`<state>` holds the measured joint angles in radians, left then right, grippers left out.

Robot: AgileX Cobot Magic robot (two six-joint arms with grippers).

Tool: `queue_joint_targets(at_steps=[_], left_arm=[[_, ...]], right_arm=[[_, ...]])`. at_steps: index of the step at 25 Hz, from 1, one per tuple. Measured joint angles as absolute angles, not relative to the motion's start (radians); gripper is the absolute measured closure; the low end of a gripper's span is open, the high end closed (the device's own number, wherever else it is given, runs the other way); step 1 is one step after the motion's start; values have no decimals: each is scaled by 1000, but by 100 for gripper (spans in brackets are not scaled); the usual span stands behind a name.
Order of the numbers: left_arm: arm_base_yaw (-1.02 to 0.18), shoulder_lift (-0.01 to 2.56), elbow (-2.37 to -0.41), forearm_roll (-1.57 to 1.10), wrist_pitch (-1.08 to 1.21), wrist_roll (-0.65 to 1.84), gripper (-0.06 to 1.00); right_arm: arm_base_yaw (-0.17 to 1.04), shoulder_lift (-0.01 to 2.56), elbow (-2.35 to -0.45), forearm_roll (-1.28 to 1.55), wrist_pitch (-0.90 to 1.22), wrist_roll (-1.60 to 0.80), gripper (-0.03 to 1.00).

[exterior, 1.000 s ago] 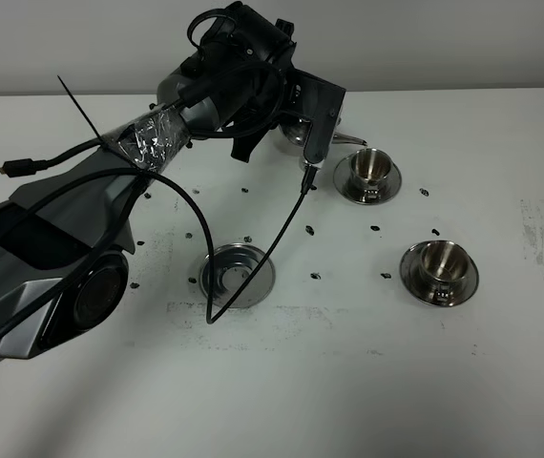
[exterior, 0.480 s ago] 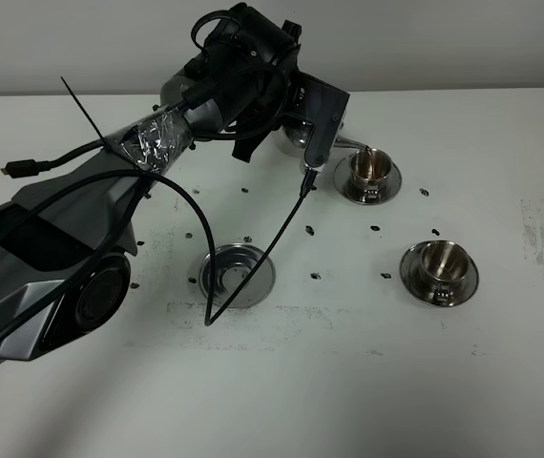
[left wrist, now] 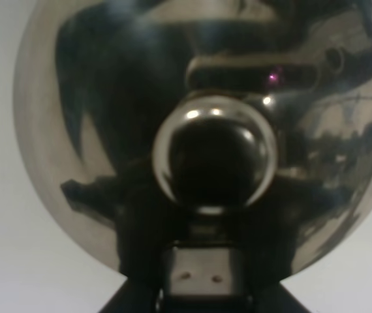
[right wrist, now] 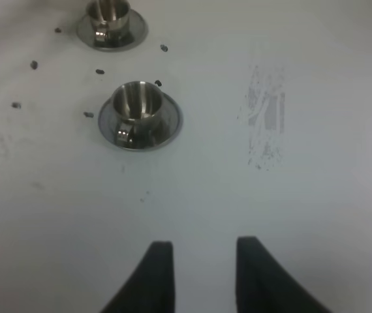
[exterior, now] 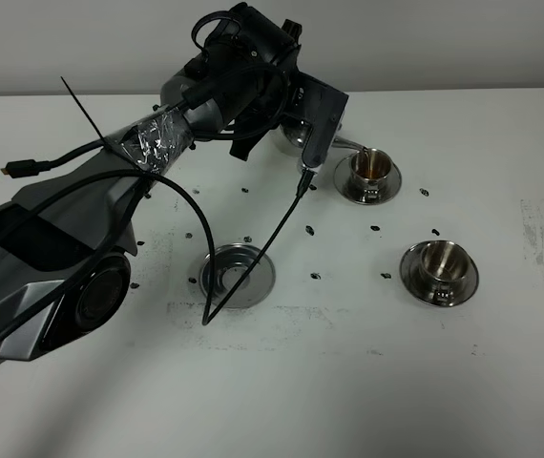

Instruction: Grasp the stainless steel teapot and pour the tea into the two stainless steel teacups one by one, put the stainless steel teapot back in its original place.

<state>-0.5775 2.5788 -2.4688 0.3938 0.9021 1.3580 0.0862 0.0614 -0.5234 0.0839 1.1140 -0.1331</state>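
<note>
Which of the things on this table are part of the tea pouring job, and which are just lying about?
Part of the job:
- teapot, held tilted over the far cup
- far teacup, with tea in it
- near teacup, empty
- round steel coaster

Just lying about:
- small black marks
- scuffed grey patch

White table — grey wall bkgd

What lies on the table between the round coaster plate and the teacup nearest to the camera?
Only two small black marks on bare white table, seen in the exterior high view; nothing stands between coaster plate and teacup.
</note>
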Motion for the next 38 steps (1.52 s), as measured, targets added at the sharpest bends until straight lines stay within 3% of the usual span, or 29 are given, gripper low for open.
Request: queue_joint_targets(at_steps=[38], left_arm=[[-577, 2579, -2469, 421, 874, 1369, 77]], right_arm=[[86, 61, -523, 84, 1114, -133, 74]])
